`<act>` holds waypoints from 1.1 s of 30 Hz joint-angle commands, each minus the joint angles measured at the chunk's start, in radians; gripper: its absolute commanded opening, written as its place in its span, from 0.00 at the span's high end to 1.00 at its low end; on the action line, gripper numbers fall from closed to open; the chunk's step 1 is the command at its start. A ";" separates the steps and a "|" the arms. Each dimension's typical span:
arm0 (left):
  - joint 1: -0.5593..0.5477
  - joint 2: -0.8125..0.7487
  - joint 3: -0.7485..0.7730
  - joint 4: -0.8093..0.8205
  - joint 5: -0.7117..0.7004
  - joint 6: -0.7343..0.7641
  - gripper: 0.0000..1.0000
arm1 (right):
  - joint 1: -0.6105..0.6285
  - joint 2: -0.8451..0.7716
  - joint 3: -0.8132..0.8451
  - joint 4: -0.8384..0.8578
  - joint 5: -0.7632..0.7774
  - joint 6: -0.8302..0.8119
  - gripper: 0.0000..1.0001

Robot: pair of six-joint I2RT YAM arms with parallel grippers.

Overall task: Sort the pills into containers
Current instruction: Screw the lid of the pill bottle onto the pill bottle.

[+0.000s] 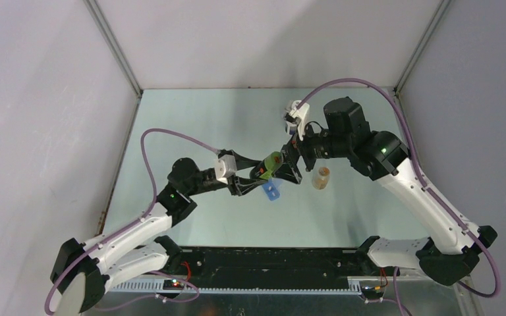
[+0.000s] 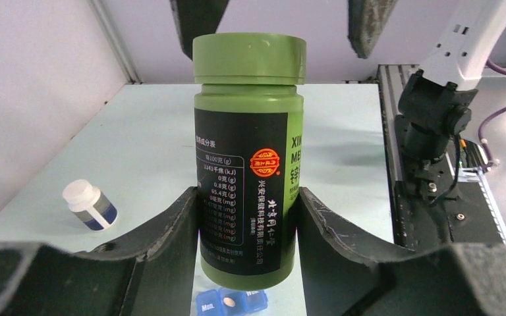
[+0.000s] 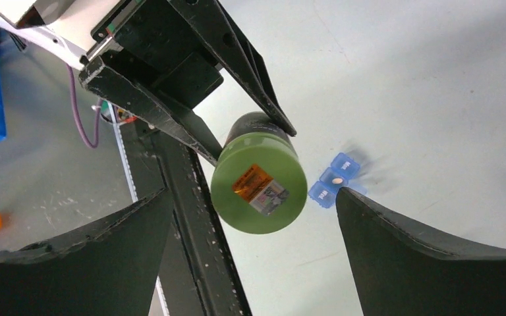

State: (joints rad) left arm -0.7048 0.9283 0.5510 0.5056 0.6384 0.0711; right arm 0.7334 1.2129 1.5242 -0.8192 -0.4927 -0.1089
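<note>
You are working over a pale grey-green matt tabletop (image 1: 191, 118). It is smooth and hard, so anything round dropped on it will likely roll.

Your left gripper (image 2: 247, 214) is clamped on the lower body of the tall olive-green plastic bottle (image 2: 247, 164) with a glossy black label. It holds the bottle off the table, tilted toward the right arm and above the organiser. The stiff cylinder should not give under the pads, but the label looks slick, so keep the hold low on the body and firm against any twist. The bottle is opaque, so you cannot tell how full or heavy it is.

Your right gripper (image 3: 253, 197) stands wide open, with one dark finger on each side of the broad smooth green screw cap (image 2: 249, 59) and touching neither side. Take the cap squarely by its rim; its plain sides may slip under torque.

A small translucent amber bottle (image 1: 321, 178) stands on the table just beside the right gripper. It looks light and easy to tip. A small white-capped bottle (image 2: 90, 205) with a blue label sits well apart.

The blue translucent plastic pill organiser (image 3: 333, 181), made of small square compartments, lies below the held bottle. It is light and easily nudged. One compartment holds a tiny pale round pill (image 3: 337, 179).
</note>
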 commanded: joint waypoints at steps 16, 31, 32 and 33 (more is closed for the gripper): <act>-0.004 0.008 0.057 0.023 0.100 0.008 1.00 | -0.004 0.089 0.099 -0.102 -0.044 -0.070 0.44; -0.005 -0.022 0.026 0.061 -0.106 -0.006 1.00 | 0.089 0.070 -0.046 0.104 0.300 0.510 0.77; -0.005 -0.021 0.027 0.059 -0.130 -0.005 1.00 | 0.091 0.069 -0.043 0.105 0.333 0.548 0.75; -0.005 -0.019 0.028 0.054 -0.139 -0.005 1.00 | 0.093 0.064 -0.046 0.110 0.391 0.611 0.72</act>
State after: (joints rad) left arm -0.7002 0.9398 0.5518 0.4210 0.5972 0.0608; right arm 0.7929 1.2606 1.4757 -0.7547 -0.2832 0.2306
